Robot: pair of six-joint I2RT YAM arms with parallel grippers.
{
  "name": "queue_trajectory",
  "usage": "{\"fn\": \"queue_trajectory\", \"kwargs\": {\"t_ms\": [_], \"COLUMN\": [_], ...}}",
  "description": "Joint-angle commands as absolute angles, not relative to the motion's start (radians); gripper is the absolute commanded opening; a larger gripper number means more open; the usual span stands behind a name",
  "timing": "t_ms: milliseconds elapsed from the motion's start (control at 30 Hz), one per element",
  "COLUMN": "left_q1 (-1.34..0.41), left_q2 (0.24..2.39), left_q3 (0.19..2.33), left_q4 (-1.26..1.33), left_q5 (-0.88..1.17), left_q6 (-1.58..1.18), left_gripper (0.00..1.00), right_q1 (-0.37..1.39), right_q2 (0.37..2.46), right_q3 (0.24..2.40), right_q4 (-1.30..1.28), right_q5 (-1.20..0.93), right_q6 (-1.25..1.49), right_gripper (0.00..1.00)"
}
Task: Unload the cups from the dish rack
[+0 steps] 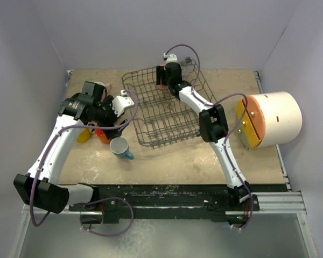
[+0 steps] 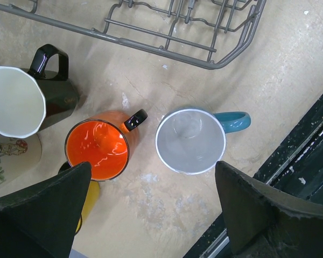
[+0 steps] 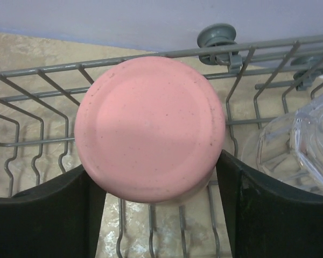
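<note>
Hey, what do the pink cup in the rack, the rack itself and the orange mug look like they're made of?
Pink cup: matte, faintly speckled base, probably plastic or stoneware. Rack: thin grey bent wire, likely coated metal. Orange mug: glossy surface with bright highlights, likely glazed ceramic.

The large dark grey wire dish rack (image 1: 156, 121) sits toward the far edge of the beige table (image 1: 177, 164), about mid-width. Inside it, by its far wall, stands the tall pink tumbler (image 3: 151, 126), with a clear glass (image 3: 296, 145) just beside it (to the right, from the wrist view). The mugs cluster on the table left of the rack. The blue ceramic mug (image 2: 191, 141) is closest to the near edge, off the rack's near left corner. The orange mug (image 2: 97, 148) is just left of it, the yellow mug (image 2: 89, 201) is further left against the orange one, and the black mug (image 2: 27, 99) is behind the orange. A big white cylinder (image 1: 272, 121) lies at the right edge.
</note>
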State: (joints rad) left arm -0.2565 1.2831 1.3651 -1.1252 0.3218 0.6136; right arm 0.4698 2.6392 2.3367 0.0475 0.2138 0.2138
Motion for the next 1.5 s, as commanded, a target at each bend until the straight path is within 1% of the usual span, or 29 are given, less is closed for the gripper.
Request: {"fn": "queue_trajectory", "kwargs": {"t_ms": [0, 67, 133, 367, 500, 633, 733, 833, 967, 1067, 1133, 1167, 1200, 1267, 1333, 1467], "left_q1": [-0.259, -0.259, -0.258, -0.259, -0.259, -0.259, -0.258, -0.258, -0.258, -0.258, -0.259, -0.259, -0.259, -0.259, -0.259, -0.259], "left_q2": [1.277, 1.275, 1.273, 1.248, 1.215, 1.168, 1.071, 0.967, 0.897, 0.872, 0.852, 0.843, 0.837, 0.828, 0.825, 0.815], "left_q3": [1.379, 1.373, 1.364, 1.350, 1.362, 1.371, 1.321, 1.285, 1.242, 1.239, 1.236, 1.237, 1.241, 1.252, 1.271, 1.297], "left_q4": [-1.100, -1.091, -1.086, -1.099, -1.116, -1.088, -0.975, -0.885, -0.808, -0.762, -0.717, -0.702, -0.687, -0.658, -0.641, -0.628], "left_q5": [0.316, 0.309, 0.300, 0.284, 0.307, 0.326, 0.336, 0.398, 0.479, 0.539, 0.580, 0.606, 0.631, 0.661, 0.671, 0.657], "left_q6": [0.614, 0.614, 0.614, 0.600, 0.585, 0.576, 0.584, 0.630, 0.745, 0.783, 0.775, 0.774, 0.765, 0.730, 0.701, 0.691], "left_gripper": [0.99, 0.99, 0.99, 0.99, 0.99, 0.99, 0.99, 0.99, 0.99, 0.99, 0.99, 0.98, 0.96, 0.91, 0.88, 0.88], "right_q1": [0.469, 0.469, 0.469, 0.472, 0.483, 0.494, 0.498, 0.501, 0.505, 0.506, 0.505, 0.507, 0.514, 0.541, 0.572, 0.637], "right_q2": [2.633, 2.630, 2.612, 2.446, 2.287, 2.111, 1.931, 1.775, 1.572, 1.441, 1.392, 1.382, 1.377, 1.377, 1.388, 1.422], "right_q3": [2.432, 2.442, 2.433, 2.378, 2.282, 2.109, 1.915, 1.704, 1.469, 1.265, 1.149, 1.105, 1.063, 1.019, 1.024, 1.048], "right_q4": [0.100, 0.085, 0.088, 0.118, 0.103, 0.092, 0.120, 0.132, 0.196, 0.400, 0.575, 0.655, 0.740, 0.858, 0.890, 0.958], "right_q5": [0.186, 0.178, 0.175, 0.163, 0.147, 0.086, -0.013, -0.122, -0.295, -0.425, -0.508, -0.538, -0.556, -0.566, -0.573, -0.584], "right_q6": [0.169, 0.168, 0.166, 0.146, 0.152, 0.208, 0.288, 0.389, 0.601, 0.851, 1.079, 1.145, 1.272, 1.391, 1.447, 1.535], "right_gripper": [0.66, 0.55, 0.49, 0.46, 0.43, 0.40, 0.38, 0.37, 0.38, 0.38, 0.38, 0.38, 0.38, 0.36, 0.35, 0.34]}}
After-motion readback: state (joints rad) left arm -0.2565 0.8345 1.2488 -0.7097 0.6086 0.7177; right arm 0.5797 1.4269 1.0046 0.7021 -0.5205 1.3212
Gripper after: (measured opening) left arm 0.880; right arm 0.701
